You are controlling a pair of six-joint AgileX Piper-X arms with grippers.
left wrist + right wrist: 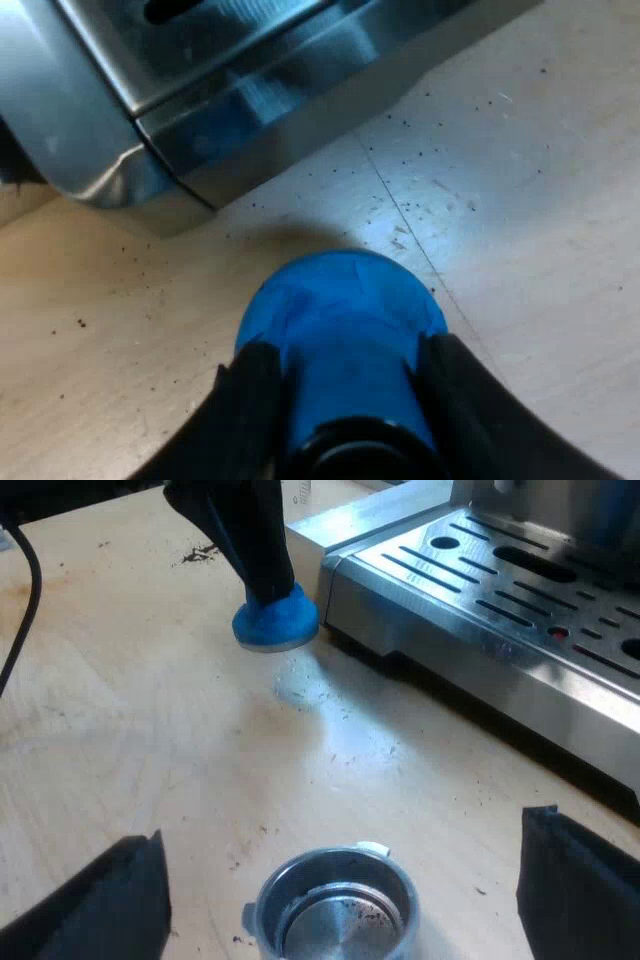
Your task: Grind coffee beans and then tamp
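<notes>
My left gripper [345, 375] is shut on a blue tamper [340, 310], one black finger on each side of its body. From the right wrist view the tamper [276, 620] hangs base down just above the wooden table, close to the corner of the espresso machine [470, 610]. The metal holder [335, 905] lies on the table between the wide-spread fingers of my right gripper [342, 835], which is open. Its basket shows bare metal with a few dark specks. The holder's handle is hidden.
The machine's steel drip tray with its slotted grille [520, 570] stands close beside both grippers; its base corner [150, 180] is just beyond the tamper. Coffee grounds [410, 210] are scattered over the wooden table [120, 730].
</notes>
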